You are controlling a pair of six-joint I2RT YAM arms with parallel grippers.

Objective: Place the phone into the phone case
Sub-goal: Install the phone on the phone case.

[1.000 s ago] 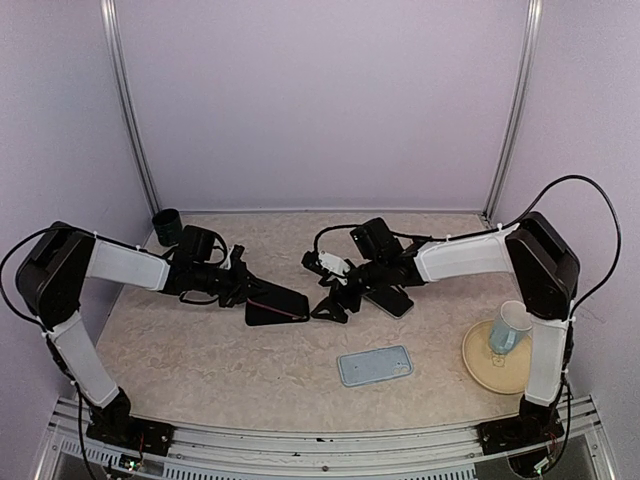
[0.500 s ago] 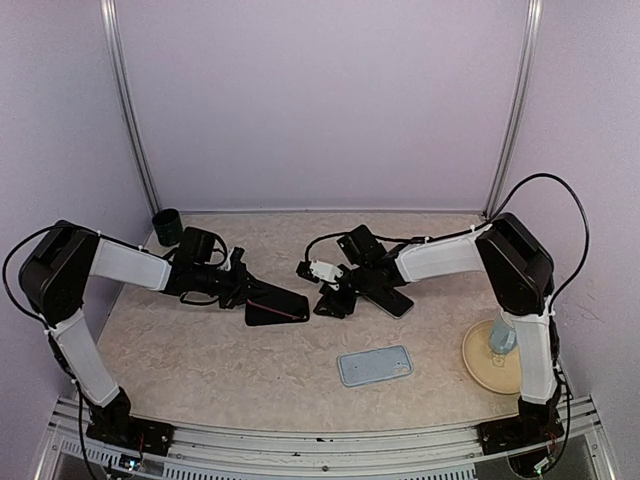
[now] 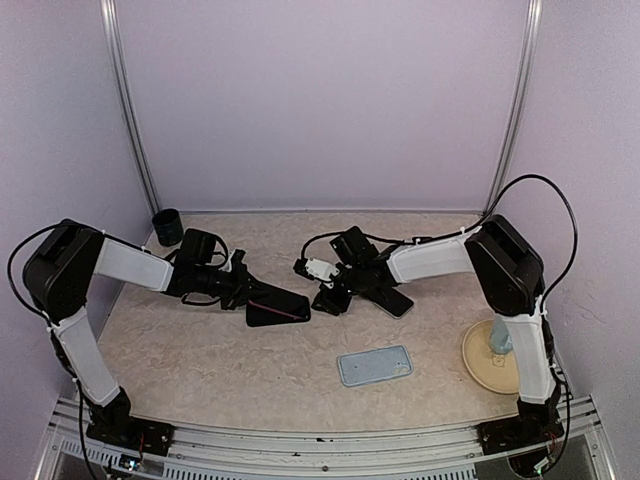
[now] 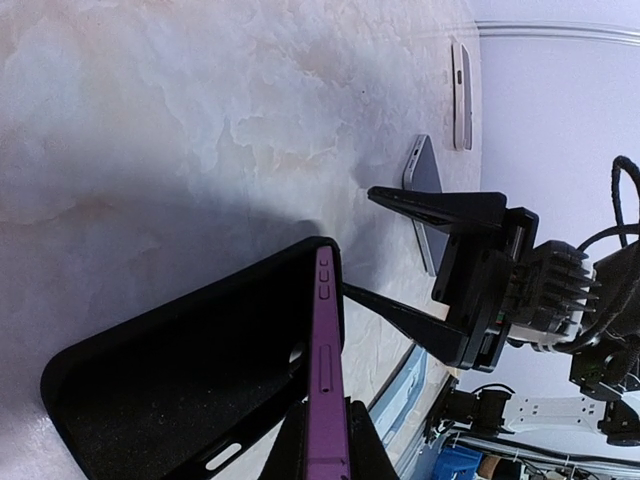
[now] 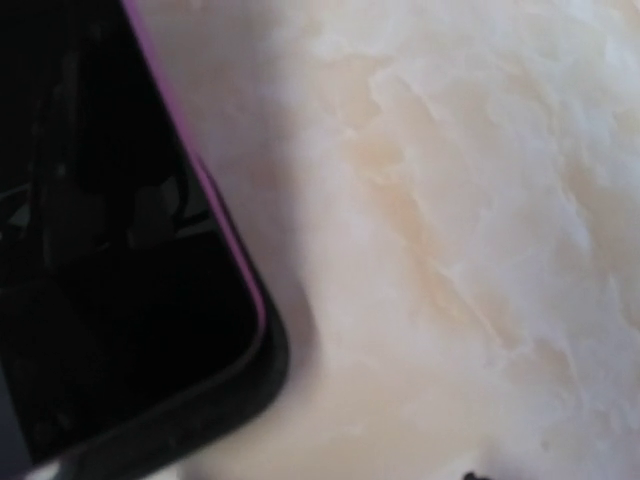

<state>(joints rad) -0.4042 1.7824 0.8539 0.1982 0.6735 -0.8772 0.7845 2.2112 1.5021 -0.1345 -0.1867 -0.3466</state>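
My left gripper (image 3: 243, 291) is shut on the purple-edged phone (image 4: 325, 350), pinching its edge between the fingers (image 4: 325, 425). The phone stands on edge, partly seated in the black phone case (image 4: 170, 390), which lies left of table centre (image 3: 285, 300). My right gripper (image 3: 322, 296) is open just right of the case, with its two fingers spread (image 4: 358, 240). The lower fingertip (image 4: 350, 291) sits at the case's corner. The right wrist view shows the phone's dark screen and purple rim in the case corner (image 5: 120, 250), close up. That gripper's own fingers are out of that view.
A dark grey phone (image 3: 395, 300) lies under the right arm. A light blue case (image 3: 375, 365) lies near the front. A tan plate (image 3: 480, 365) with a cup (image 3: 497, 338) stands at the right. A black cup (image 3: 167, 227) stands at the back left.
My right gripper has moved left, closer to the case's right end, still open. My left gripper has kept hold of the phone and barely moved.
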